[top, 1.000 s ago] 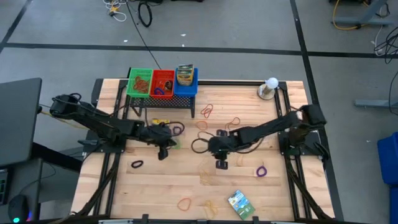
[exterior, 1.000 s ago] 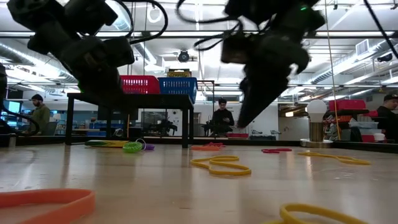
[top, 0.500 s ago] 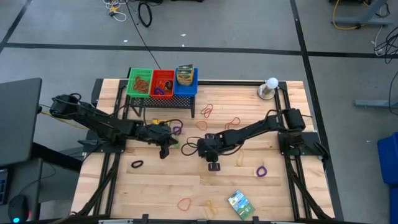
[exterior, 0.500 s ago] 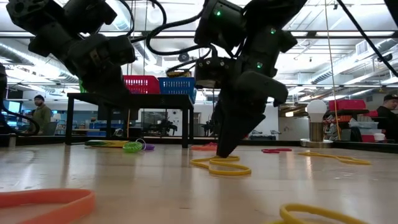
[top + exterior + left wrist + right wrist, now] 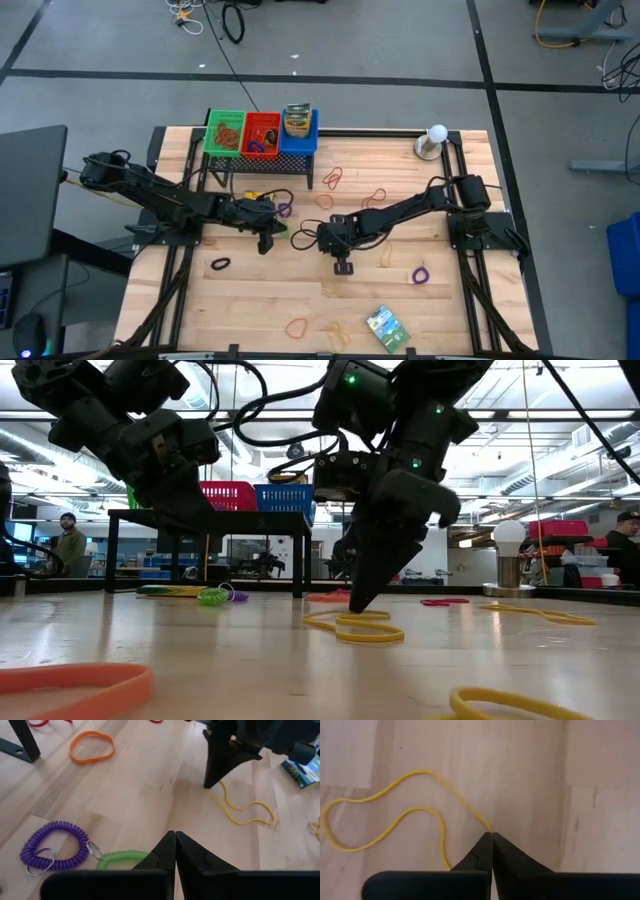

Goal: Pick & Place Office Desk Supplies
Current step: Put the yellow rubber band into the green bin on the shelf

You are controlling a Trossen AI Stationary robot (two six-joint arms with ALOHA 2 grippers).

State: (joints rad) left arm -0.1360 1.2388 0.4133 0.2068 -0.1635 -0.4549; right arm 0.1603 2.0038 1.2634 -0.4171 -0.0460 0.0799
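– Yellow rubber band (image 5: 425, 771), where does it lie?
– Flat on the bench (image 5: 250, 300), a limp loop directly under the right hand (image 5: 491, 836). One strand runs straight into the fingertips.
– And that hand, how far open?
– Not at all. The two fingers are pressed together with no gap, tips down on the wood, and the band is pinched between them (the rest of the loop lies slack to one side of the fingers).
– What about the left hand (image 5: 175, 836)?
– Closed tight too, but with nothing in it. It hangs a little above the bench, across from the right hand, whose dark fingers show just beyond it.
– Anything close to it?
– A green coiled band (image 5: 122, 857) just beside its fingertips, touching a purple coiled band (image 5: 52, 845) with metal rings on it. Neither is touched by the hand.
– Other supplies?
– A green printed packet (image 5: 385, 323) lies well past the right hand toward the near edge of the bench, and loose bands are scattered around both hands.
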